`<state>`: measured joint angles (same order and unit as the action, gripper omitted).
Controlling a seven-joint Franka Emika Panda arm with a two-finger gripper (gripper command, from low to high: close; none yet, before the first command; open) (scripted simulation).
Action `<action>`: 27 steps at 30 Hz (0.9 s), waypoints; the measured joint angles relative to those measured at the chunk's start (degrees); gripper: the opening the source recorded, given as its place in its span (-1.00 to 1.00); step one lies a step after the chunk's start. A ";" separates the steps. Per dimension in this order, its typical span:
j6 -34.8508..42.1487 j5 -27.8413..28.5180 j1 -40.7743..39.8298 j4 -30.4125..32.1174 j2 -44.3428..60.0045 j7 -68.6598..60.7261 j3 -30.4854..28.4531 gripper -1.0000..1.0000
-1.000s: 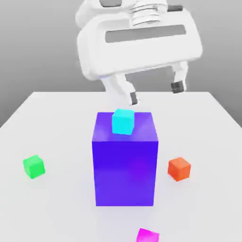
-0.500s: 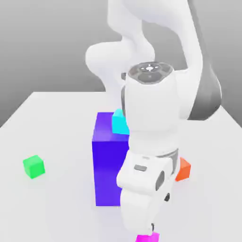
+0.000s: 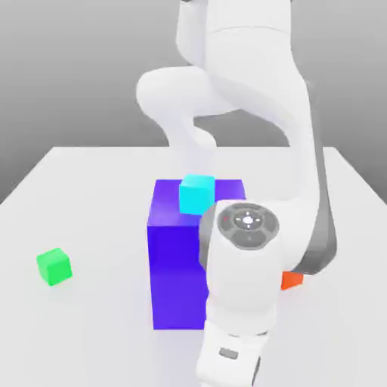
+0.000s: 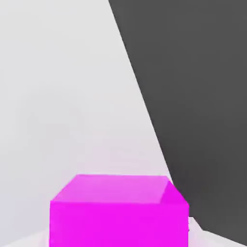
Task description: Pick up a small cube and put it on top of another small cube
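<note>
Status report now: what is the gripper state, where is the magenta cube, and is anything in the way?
Gripper shut. Magenta cube right under the hand camera. Green cube free on table. Big blue block stands between.

White arm [image 3: 249, 113] rises from behind blue block [image 3: 181, 257], arches up and over it, then folds steeply down on block's near side. Wrist [image 3: 246, 257] with round grey end cap sits in front of block's near-right edge, partly covering it. Hand [image 3: 230, 363] below wrist points down toward table [image 3: 83, 212], low by block's near-right corner. Gripper closed on pink cube [image 4: 118, 212].
</note>
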<state>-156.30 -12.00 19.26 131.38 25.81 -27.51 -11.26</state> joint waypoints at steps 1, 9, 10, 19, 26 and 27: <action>1.56 0.89 0.47 0.48 -2.05 0.66 -0.66 -1.00; 5.63 7.11 -7.05 5.31 -12.08 -11.14 -9.06 -1.00; 5.78 8.10 -8.57 6.51 -13.42 -14.12 -10.30 -1.00; 5.57 18.04 -24.62 18.07 -25.28 -40.78 -21.01 -1.00; 3.99 26.19 -33.67 27.40 -34.11 -60.76 -27.37 -1.00; 3.91 26.52 -33.81 28.37 -34.91 -63.58 -28.22 -1.00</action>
<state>-152.40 14.52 -14.55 159.75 -9.10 -91.09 -39.49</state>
